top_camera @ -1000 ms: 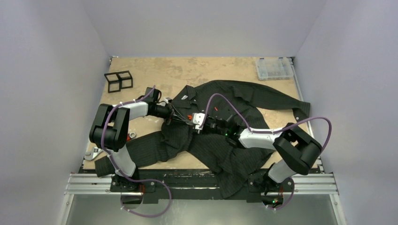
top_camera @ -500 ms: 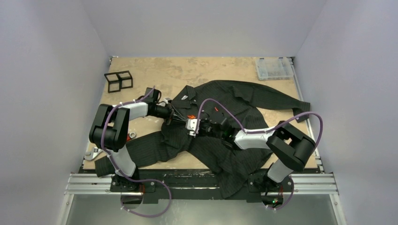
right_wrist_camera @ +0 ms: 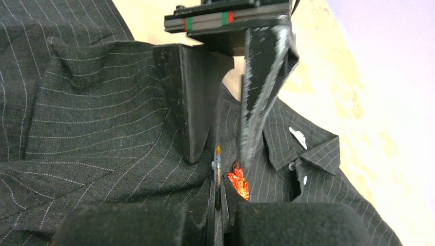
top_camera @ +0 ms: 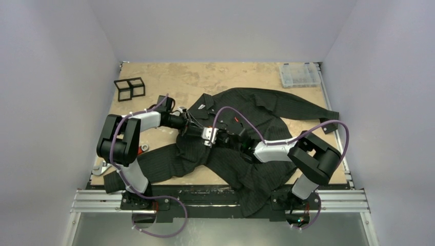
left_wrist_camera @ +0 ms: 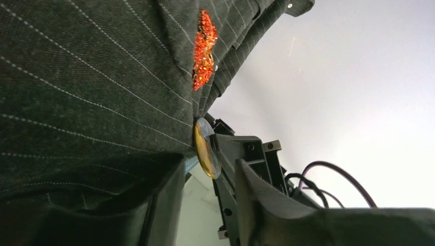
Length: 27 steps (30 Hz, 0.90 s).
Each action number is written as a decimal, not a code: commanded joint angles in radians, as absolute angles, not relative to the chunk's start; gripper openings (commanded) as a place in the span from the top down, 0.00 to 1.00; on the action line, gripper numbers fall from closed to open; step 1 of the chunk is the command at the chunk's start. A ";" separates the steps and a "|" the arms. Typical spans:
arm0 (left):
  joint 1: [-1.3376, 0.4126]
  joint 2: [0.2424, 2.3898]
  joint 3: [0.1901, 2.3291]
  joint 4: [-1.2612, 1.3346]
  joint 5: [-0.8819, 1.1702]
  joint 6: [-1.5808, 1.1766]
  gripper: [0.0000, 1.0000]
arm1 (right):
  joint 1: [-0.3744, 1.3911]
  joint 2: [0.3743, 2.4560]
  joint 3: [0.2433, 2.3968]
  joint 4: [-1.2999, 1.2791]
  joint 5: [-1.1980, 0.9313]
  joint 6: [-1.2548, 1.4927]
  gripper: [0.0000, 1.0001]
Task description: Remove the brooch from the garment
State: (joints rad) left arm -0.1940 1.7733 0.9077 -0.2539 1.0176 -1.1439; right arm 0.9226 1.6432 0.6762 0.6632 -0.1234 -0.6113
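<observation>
Right fingers [right_wrist_camera: 128, 225], tan tabletop [right_wrist_camera: 328, 77], pale walls [top_camera: 51, 77]

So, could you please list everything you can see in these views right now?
garment: one, black with pale pinstripes, spread over the table's middle
orange glitter brooch: one, orange-red, on the garment beside the grippers
amber disc: one, amber, at a garment fold
wire cube frame: one, black, far left of the table
compartment box: one, clear, far right corner
wrench: one, silvery with red handle, near left edge
table: one, tan wood
left gripper: one, black, open over the garment fold
right gripper: one, black, shut on the amber disc
</observation>
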 commanded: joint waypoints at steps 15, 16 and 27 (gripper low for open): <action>0.000 1.452 0.950 -0.346 0.931 -0.523 0.32 | 0.764 1.624 0.844 0.613 -0.430 -0.046 1.00; -0.001 1.437 0.938 -0.339 0.928 -0.512 0.32 | 0.764 1.626 0.844 0.606 -0.423 -0.050 1.00; -0.081 1.509 1.009 -0.440 0.994 -0.460 0.41 | 0.836 1.583 0.675 0.855 -0.219 -0.503 1.00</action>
State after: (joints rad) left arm -0.0246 1.4475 0.9314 -0.3641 0.9230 -0.5087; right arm 0.7967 1.6238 0.7311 0.6724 -0.2966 -0.2821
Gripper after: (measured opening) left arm 0.615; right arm 0.025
